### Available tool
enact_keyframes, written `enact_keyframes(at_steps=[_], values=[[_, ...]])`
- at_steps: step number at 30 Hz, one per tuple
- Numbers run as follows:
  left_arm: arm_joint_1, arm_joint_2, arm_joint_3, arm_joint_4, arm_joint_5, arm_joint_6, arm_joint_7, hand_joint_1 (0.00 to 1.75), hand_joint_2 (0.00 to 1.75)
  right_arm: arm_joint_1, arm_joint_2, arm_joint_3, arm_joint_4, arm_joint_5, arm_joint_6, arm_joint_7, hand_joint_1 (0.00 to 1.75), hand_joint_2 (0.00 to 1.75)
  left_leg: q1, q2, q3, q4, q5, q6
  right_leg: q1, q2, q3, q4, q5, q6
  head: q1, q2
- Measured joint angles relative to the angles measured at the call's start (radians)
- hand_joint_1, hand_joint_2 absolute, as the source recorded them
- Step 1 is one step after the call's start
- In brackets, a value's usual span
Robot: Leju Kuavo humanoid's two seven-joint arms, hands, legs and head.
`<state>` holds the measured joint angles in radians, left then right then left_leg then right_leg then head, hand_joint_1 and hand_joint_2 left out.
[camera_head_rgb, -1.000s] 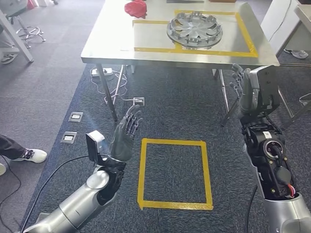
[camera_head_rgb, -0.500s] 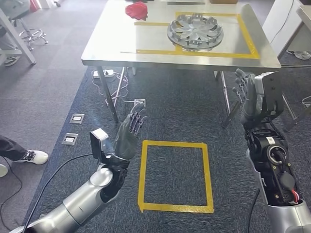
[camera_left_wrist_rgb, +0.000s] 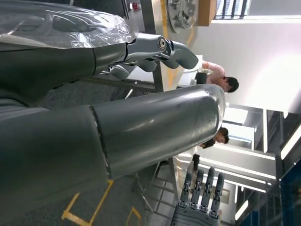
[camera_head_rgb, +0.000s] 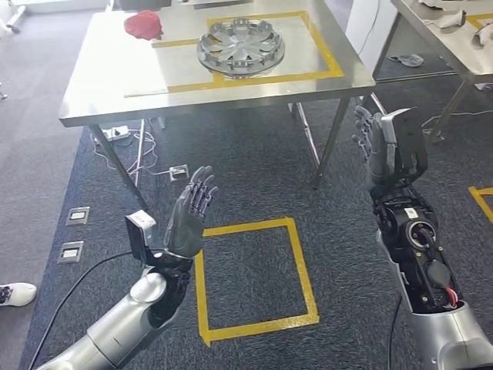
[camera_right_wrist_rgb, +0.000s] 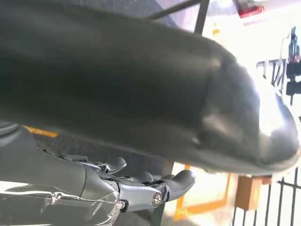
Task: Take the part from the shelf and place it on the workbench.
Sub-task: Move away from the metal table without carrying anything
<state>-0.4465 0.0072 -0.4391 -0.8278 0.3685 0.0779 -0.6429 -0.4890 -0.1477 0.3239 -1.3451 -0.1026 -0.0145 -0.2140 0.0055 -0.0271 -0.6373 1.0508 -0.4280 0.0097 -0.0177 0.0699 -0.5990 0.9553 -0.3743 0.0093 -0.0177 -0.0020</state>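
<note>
Dark carpet fills most of the head view, with a yellow taped square (camera_head_rgb: pixel 256 281) at lower centre and floor sockets (camera_head_rgb: pixel 77 216) toward the left edge. Across the top stands the steel workbench (camera_head_rgb: pixel 105 85), and the part (camera_head_rgb: pixel 240 46), a silver wheel cover, lies flat on it at upper centre, inside a yellow taped outline; a red cloth (camera_head_rgb: pixel 142 24) sits on the bench to its left, well apart from it. By how things lie, the placing looks done. At lower left the left hand (camera_head_rgb: pixel 189 216) is raised with its fingers apart and nothing in it; at right the right hand (camera_head_rgb: pixel 377 146) is likewise raised, fingers straight and apart, holding nothing. Both hang below the bench edge and well clear of the part. Risks from here are small, I judge. The right hand is well short of the bench leg (camera_head_rgb: pixel 328 142) at centre right, but a careless step forward could strike the bench and jolt the part out of its outline. Cables (camera_head_rgb: pixel 139 142) trail on the carpet under the bench at left, along with a power strip (camera_head_rgb: pixel 115 132); walking that way could snag a foot. A second table (camera_head_rgb: pixel 441 38) stands at the upper right corner, so a wide turn to that side could clip it.
</note>
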Motion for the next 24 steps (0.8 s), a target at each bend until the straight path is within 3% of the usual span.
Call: enact_keyframes(at_steps=[2,4,6,8,10,12,14,16,17,20,21,23,24], values=[[-0.001,0.001,0.0,0.0,0.0,0.001,0.0,0.0,0.0,0.0,0.0,0.0,0.0,0.0,0.0,-0.001,0.0,0.0,-0.002,-0.017,0.034,-0.076,0.027,0.005,0.001,0.016,-0.002,-0.001,0.0,0.008,-0.001,0.0],[-0.001,0.0,0.0,0.0,0.0,0.002,0.0,0.0,0.0,0.0,-0.001,-0.001,0.0,0.0,0.0,-0.001,0.0,0.0,-0.004,-0.003,0.039,-0.085,0.028,0.008,0.0,0.031,-0.005,-0.005,0.002,0.021,0.001,0.0],[-0.003,-0.004,0.0,0.0,0.0,0.003,0.0,0.0,0.0,0.001,-0.002,-0.002,0.0,0.0,0.0,-0.002,0.0,0.0,-0.001,0.014,0.045,-0.093,0.032,0.018,0.001,0.011,-0.017,0.022,-0.017,0.032,0.006,0.0],[-0.003,-0.007,0.0,0.0,0.0,0.003,0.0,0.0,0.0,0.002,-0.003,-0.002,-0.001,0.0,0.0,-0.002,0.0,0.0,0.0,0.031,0.049,-0.099,0.034,0.026,0.002,-0.035,-0.064,0.132,-0.079,0.039,0.018,0.0],[0.0,-0.008,0.0,0.0,0.0,0.003,0.0,0.0,0.0,0.005,-0.003,-0.001,0.0,0.0,0.0,-0.002,0.0,0.0,-0.002,0.046,0.049,-0.098,0.033,0.029,0.0,-0.058,-0.127,0.273,-0.14,0.045,0.029,0.0],[0.003,-0.007,0.0,0.0,0.0,0.003,0.0,0.0,0.0,0.008,-0.003,-0.002,0.002,0.0,0.0,-0.002,0.0,0.0,-0.003,0.056,0.049,-0.098,0.032,0.03,-0.001,-0.062,-0.155,0.337,-0.159,0.047,0.035,0.0],[0.004,-0.007,0.0,0.0,0.0,0.003,0.0,0.0,0.0,0.008,-0.003,-0.002,0.002,0.0,0.0,-0.002,0.0,0.0,-0.003,0.058,0.05,-0.098,0.032,0.03,-0.002,-0.063,-0.157,0.34,-0.158,0.048,0.036,0.0],[0.004,-0.007,0.0,0.0,0.0,0.003,0.0,0.0,0.0,0.008,-0.003,-0.002,0.002,0.0,0.0,-0.001,0.0,0.0,-0.003,0.059,0.05,-0.098,0.032,0.03,-0.002,-0.063,-0.153,0.334,-0.153,0.048,0.038,0.0],[0.004,-0.008,0.0,0.0,0.0,0.003,0.0,0.0,0.0,0.008,-0.003,-0.002,0.002,0.0,0.0,-0.001,0.0,0.0,-0.004,0.066,0.052,-0.097,0.029,0.028,-0.001,-0.07,-0.119,0.27,-0.121,0.045,0.042,0.0],[0.004,-0.008,0.0,0.0,0.0,0.003,0.0,0.0,0.0,0.003,-0.003,-0.002,0.003,0.0,0.0,-0.001,0.0,0.0,-0.014,0.113,0.064,-0.094,0.017,0.012,0.011,-0.102,0.009,0.016,-0.018,0.016,0.052,0.0],[0.003,-0.008,0.0,0.0,0.0,0.003,0.0,0.0,0.0,0.002,-0.003,-0.002,0.002,0.0,0.0,-0.001,0.0,0.0,-0.016,0.116,0.065,-0.09,0.011,0.005,0.012,-0.102,0.02,-0.009,-0.013,0.006,0.051,0.0],[0.001,-0.007,0.0,0.0,0.0,0.003,0.0,0.0,0.0,0.001,-0.003,-0.001,0.002,0.0,0.0,-0.002,0.0,0.0,-0.012,0.08,0.044,-0.035,-0.027,-0.006,0.003,-0.084,0.023,-0.015,-0.007,-0.003,0.044,0.0],[0.001,-0.007,0.0,0.0,0.0,0.003,0.0,0.0,0.0,0.0,-0.003,0.0,0.002,0.0,0.0,-0.002,0.0,0.0,-0.008,0.055,0.016,0.024,-0.059,-0.011,0.001,-0.076,0.023,-0.016,-0.005,-0.006,0.038,0.0]])
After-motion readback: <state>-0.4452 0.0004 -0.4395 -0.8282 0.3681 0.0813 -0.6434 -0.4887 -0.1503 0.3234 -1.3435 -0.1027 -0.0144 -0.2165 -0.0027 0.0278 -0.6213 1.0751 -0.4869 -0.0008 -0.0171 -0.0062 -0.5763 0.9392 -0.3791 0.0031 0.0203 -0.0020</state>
